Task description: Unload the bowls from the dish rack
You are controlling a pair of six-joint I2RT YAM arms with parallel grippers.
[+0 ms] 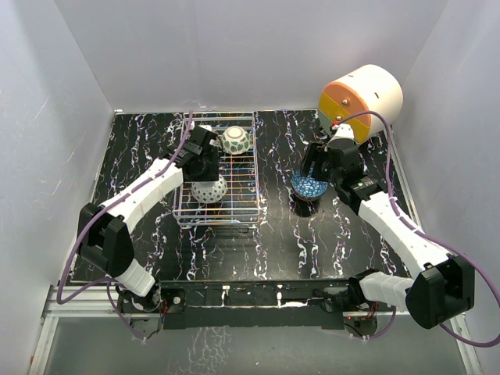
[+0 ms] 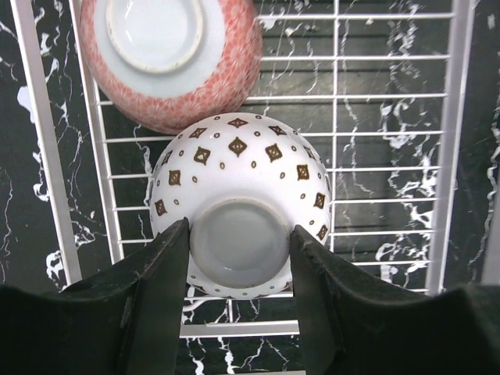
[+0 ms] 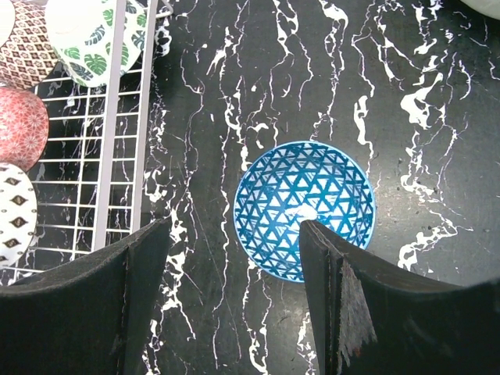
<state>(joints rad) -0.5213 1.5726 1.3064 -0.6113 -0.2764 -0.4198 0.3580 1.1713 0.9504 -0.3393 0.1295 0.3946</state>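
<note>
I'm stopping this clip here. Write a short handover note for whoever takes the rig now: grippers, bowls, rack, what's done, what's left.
Left gripper: its fingers flank the foot ring of the upturned white diamond bowl in the dish rack. Whether it is clamped is unclear.
Right gripper: open, above the blue bowl, which sits upright on the table to the right of the rack.
Done: the blue bowl is out of the rack.
Left: four bowls show in the rack: the white diamond bowl, red bowl, leaf bowl and brown-patterned bowl.
</note>
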